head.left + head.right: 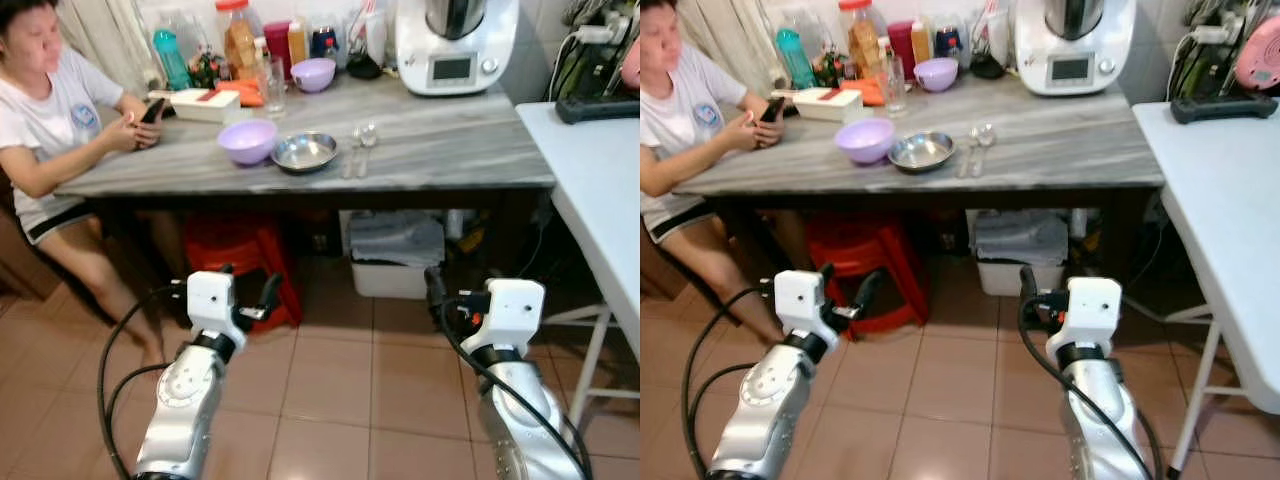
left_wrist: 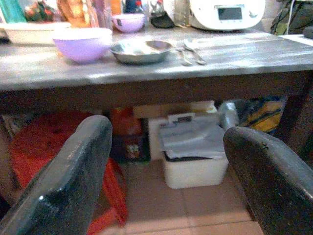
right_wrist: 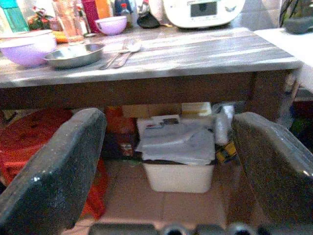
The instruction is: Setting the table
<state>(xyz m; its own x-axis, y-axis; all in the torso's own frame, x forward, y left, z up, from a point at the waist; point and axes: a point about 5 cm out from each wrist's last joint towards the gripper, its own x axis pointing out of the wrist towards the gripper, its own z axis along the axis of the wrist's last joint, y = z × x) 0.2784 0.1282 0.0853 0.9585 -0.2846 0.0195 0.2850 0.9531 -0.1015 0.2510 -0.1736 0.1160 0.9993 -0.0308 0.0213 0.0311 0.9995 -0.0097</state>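
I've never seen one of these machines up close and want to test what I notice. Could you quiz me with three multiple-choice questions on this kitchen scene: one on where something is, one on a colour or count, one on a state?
1. Where does the metal dish sit?
A. Between the nearer purple bowl and the spoon and fork
B. On the red stool
C. On the white side table

2. How many purple bowls are on the grey table?
A. One
B. Two
C. Four

3. How do the robot's claws stand?
A. Both shut on cutlery
B. One holds a bowl
C. Both open and empty

Answers: 1 A, the dish lies on the table with the bowl on one side and the cutlery on the other. 2 B, a second bowl stands further back among the bottles. 3 C, the left claw and right claw each show fingers spread wide with nothing between them.
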